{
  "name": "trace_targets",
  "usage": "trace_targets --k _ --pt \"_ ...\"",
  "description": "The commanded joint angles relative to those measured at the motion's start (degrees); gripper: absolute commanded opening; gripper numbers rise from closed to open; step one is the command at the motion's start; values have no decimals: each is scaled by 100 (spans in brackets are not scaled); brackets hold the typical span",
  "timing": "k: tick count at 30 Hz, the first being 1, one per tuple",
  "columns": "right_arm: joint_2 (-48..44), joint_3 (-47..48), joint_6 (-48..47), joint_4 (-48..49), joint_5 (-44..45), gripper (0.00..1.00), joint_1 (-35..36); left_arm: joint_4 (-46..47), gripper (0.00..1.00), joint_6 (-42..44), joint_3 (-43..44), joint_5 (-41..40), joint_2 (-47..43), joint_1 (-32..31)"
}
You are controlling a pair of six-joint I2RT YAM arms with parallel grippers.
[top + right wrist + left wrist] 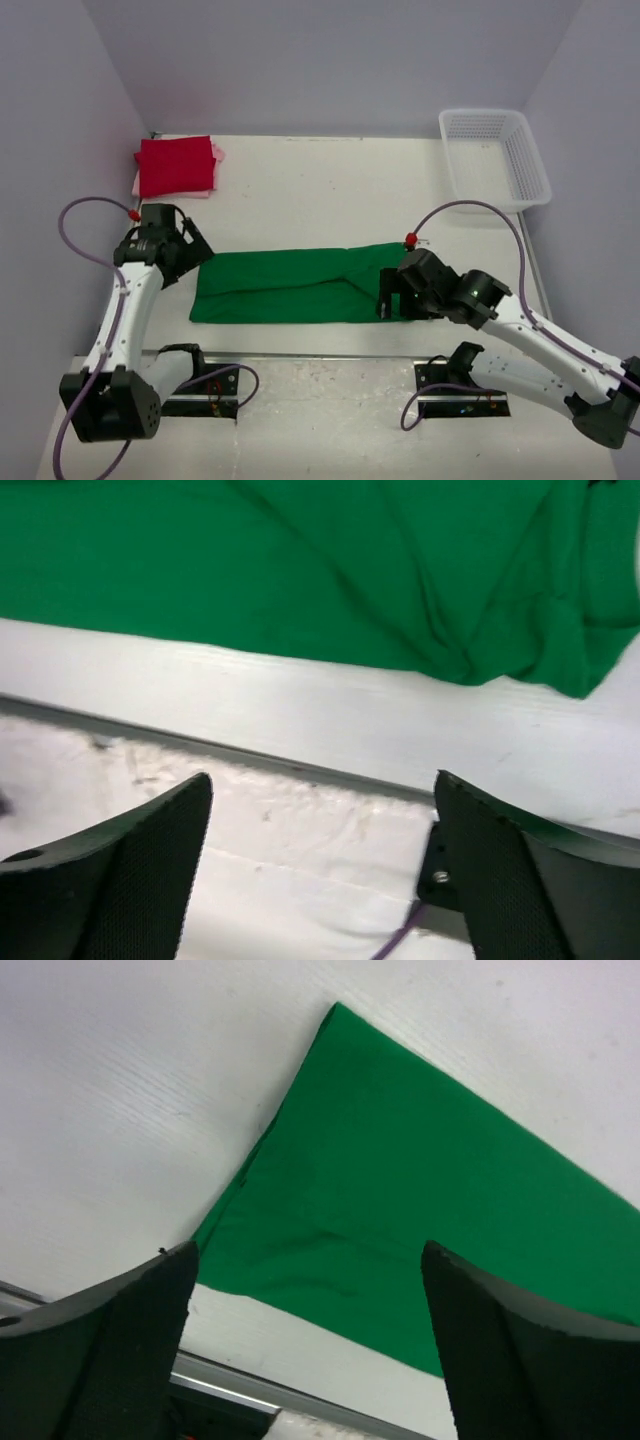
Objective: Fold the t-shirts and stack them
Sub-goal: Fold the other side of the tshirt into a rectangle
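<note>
The green t-shirt (290, 286) lies flat on the white tabletop (320, 190), folded into a long band that runs from left to right just in front of the two arm bases. Its left end is neat and square, with a folded edge showing along the side. Shallow creases cross its middle, and its right end is rumpled at the near corner. The left hand (308, 1260) hangs just beside the green t-shirt's left end, pointed towards it. Its two dark fingers (120, 1330) are spread wide and grip nothing, and the cloth's near left corner shows in the gap between them. The right hand (322, 780) sits at the green t-shirt's right end, by the rumpled near corner. It is spread wide too and holds nothing. Its wrist camera shows the near edge of the cloth and the bare strip of tabletop in front of it. Well beyond the green t-shirt's left end, towards the back wall, the red t-shirt (175, 166) lies folded on top of the pink t-shirt (216, 158), which shows only as a thin border. Well beyond the green t-shirt's right end, also towards the back, stands a white mesh basket (530, 165).
</note>
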Motion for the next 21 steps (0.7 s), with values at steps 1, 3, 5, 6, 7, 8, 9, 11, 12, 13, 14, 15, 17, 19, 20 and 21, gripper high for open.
trace_targets --k 1,3,5,6,7,8,9,11,12,13,14,15,17,19,20,21 --pt "-368 315 749 10 417 99 230 -139 100 -441 158 -53 -850 27" --pt "89 660 451 -80 675 99 161 -120 100 -450 501 -288 -694 27" --pt "1191 1281 -200 9 719 99 -59 351 92 -249 801 -46 -292 10" --pt "1599 1529 -358 9 737 96 -303 441 85 -152 845 339 -115 1" --pt "1960 1923 -586 26 790 62 -375 581 74 -73 889 604 105 -43" --pt "2485 2023 -736 340 816 35 -437 705 36 33 889 937 525 -69" --pt "2717 2128 -860 534 634 19 -612 889 11 129 863 1332 711 -96" --pt "3156 2453 -1246 929 186 12 -762 1110 0 235 652 1721 1228 -201" --pt "3559 2585 -1317 949 -43 24 -832 1284 0 340 591 1966 1354 -236" --pt "3754 2847 -1396 915 -19 52 -833 1338 0 385 529 1899 1477 -315" --pt "3904 2920 -1432 914 -1 56 -842 1365 0 403 494 1742 1678 -316" --pt "4149 2990 -1476 932 -79 56 -877 1435 0 438 433 1767 1732 -316" --pt "4344 3078 -1476 984 -167 52 -938 1479 0 508 309 1758 1899 -316" --pt "4538 3026 -1450 1028 -168 49 -1009 1541 0 569 239 1793 1978 -316" --pt "4556 2956 -1432 1089 -133 53 -1026 1541 0 613 239 1784 2005 -316" --pt "4591 2825 -1449 1247 -281 62 -1087 1550 0 631 256 1793 2040 -316"
